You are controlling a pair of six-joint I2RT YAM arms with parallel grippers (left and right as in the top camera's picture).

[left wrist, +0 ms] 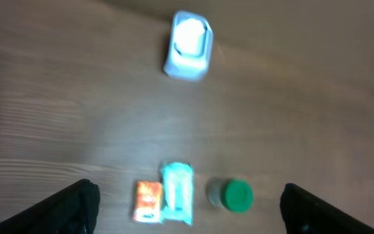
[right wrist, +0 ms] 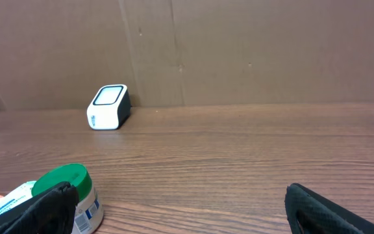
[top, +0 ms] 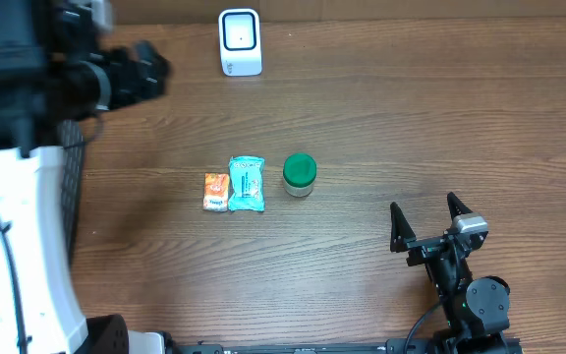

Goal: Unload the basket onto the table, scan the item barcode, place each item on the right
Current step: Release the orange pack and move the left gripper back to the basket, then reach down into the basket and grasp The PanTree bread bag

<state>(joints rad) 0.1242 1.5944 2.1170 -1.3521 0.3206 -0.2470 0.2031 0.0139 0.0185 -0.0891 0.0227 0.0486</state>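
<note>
Wooden table (top: 362, 118), green-lidded jar (top: 300, 174) upright beside teal packet (top: 247, 184), lid on

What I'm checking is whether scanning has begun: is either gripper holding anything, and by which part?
Nothing is held: the left gripper and the right gripper are both open and empty.

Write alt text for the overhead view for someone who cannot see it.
On a wooden table, an orange packet, a teal packet and a green-lidded jar sit in a row at the centre, with a white scanner at the far edge. The right gripper sits open at the near right; the left gripper hovers, blurred, at the far left.
</note>
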